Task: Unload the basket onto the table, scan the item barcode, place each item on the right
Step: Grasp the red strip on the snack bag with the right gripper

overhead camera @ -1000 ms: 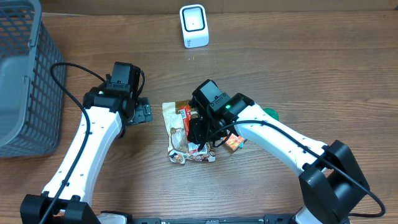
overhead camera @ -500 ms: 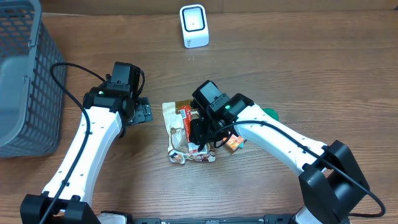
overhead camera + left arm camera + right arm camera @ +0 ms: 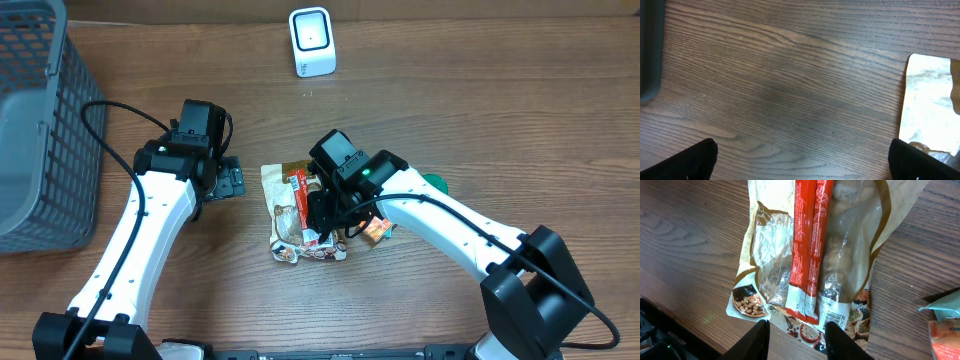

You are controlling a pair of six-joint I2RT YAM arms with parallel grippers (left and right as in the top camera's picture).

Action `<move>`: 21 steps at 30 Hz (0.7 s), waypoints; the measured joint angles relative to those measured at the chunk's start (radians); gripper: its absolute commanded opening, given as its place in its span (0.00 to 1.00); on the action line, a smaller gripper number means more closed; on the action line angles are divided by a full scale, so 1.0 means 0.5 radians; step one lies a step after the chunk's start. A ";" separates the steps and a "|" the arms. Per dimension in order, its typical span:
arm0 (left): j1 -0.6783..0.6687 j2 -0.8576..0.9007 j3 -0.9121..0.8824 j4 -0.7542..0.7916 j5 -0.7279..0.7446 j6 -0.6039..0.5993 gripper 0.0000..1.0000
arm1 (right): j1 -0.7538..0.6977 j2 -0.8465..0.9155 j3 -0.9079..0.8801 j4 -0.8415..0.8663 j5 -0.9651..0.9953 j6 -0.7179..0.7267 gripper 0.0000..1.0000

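Nearest the front edge, roughly 6 o'clock from the middle of the bench (image 3: 500, 90): loose pile of packets; snack pouch (image 3: 847, 250) lies flat with red stick packs (image 3: 807, 240) on top of it; orange packet (image 3: 376, 230) at 3 o'clock of the pile, not touching it; green packet (image 3: 436, 183) just past that, mostly hidden by the arm.

Right fingers (image 3: 759, 341) hang directly over the pile, tips apart and straddling the lower end of the red packs; nothing looks clamped; contact with the pouch not clear from the wrist view; white label (image 3: 834, 316) by one tip may be the barcode, too small to read.

Left fingers (image 3: 687, 162) sit at 9 o'clock of the pile, spread wide, empty, just bare bench under them, pouch edge just inside its view.

Basket (image 3: 35, 120) at 9–10 o'clock, well apart; scanner (image 3: 311, 41) at 12 o'clock by the far edge, upright, well apart from the pile.

Step, my read: pick phase, nothing scanned yet. Next: settle on one item, close on its edge without catching the neighbours, lift clear, carry to 12 o'clock, turn the label side to the scanner face.
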 measured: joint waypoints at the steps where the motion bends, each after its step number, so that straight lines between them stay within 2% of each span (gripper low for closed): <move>1: 0.000 0.000 0.000 0.000 0.000 0.000 1.00 | 0.000 0.000 0.000 -0.001 0.000 -0.001 0.37; 21: 0.000 0.000 0.000 0.000 0.000 0.001 1.00 | 0.092 0.055 0.000 0.043 0.077 0.143 0.40</move>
